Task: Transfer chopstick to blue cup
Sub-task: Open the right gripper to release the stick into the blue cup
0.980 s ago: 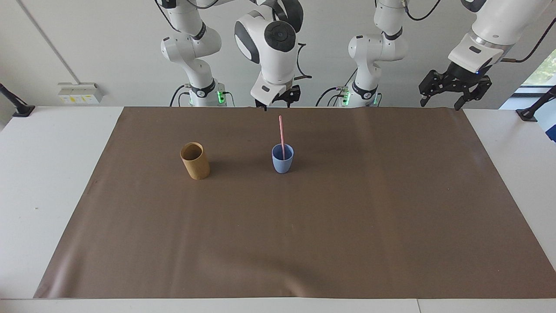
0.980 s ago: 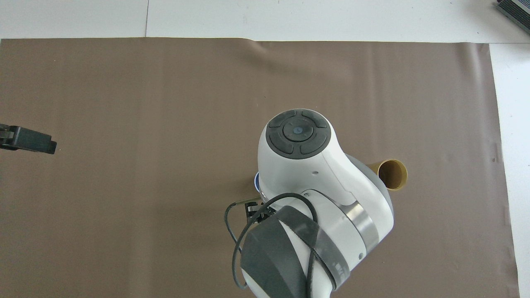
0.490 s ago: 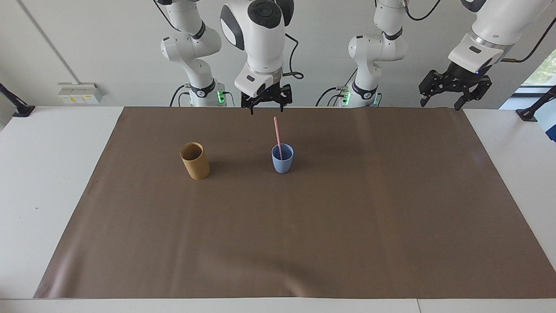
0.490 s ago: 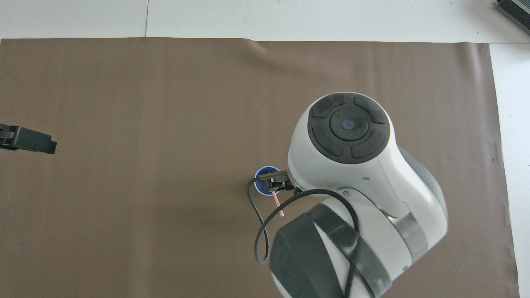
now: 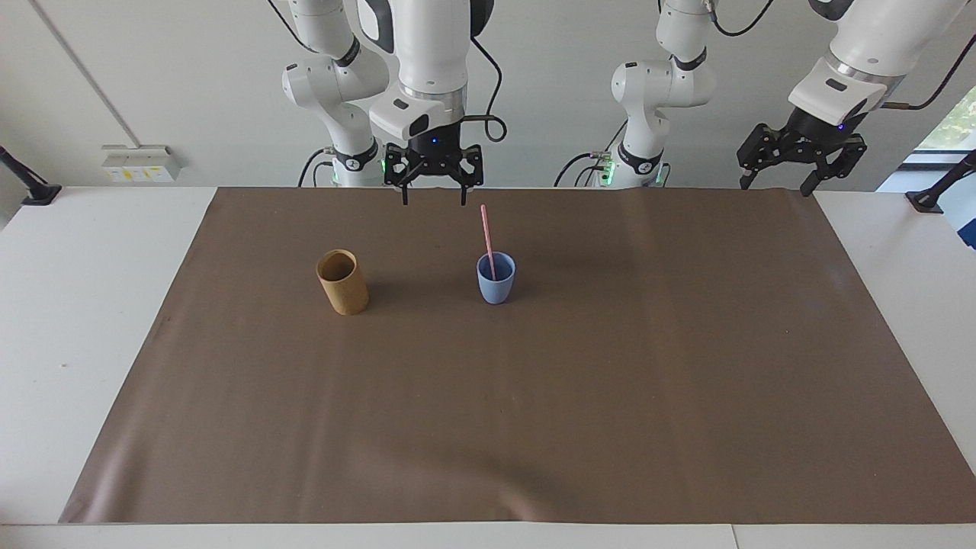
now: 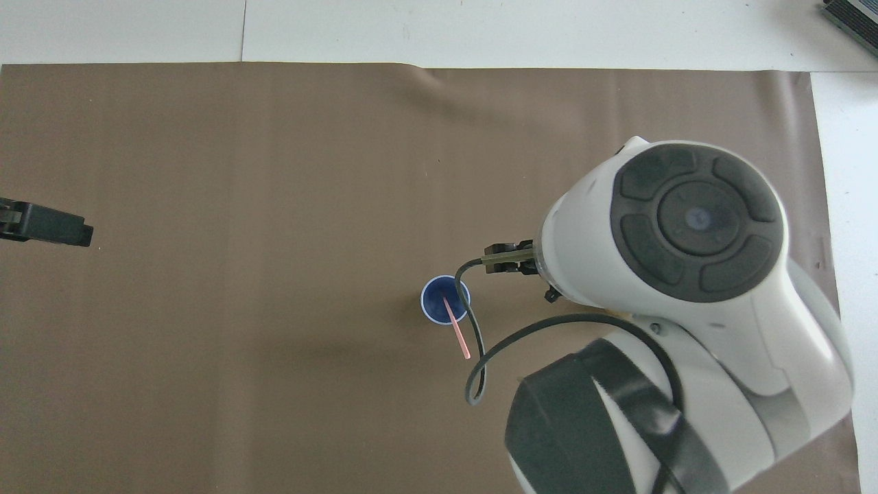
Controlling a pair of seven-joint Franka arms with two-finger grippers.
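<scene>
The light-blue cup [image 5: 496, 279] [image 6: 446, 300] stands upright near the middle of the mat. A pale pink chopstick [image 5: 486, 238] [image 6: 457, 330] stands in it, leaning on the rim with its upper end tilted toward the robots. My right gripper [image 5: 433, 201] hangs open and empty above the middle of the mat, apart from the stick and slightly toward the tan cup. My left gripper [image 5: 775, 184] waits open and empty above the mat's side at the left arm's end.
A tan-brown cylindrical cup [image 5: 342, 282] stands upright beside the blue cup, toward the right arm's end; the right arm [image 6: 686, 274] hides it in the overhead view. A brown mat [image 5: 534, 419] covers most of the white table.
My right gripper has lifted off the chopstick and swung away toward the tan cup's side. The stick stays in the blue cup, now leaning a little more. The left arm has barely moved.
</scene>
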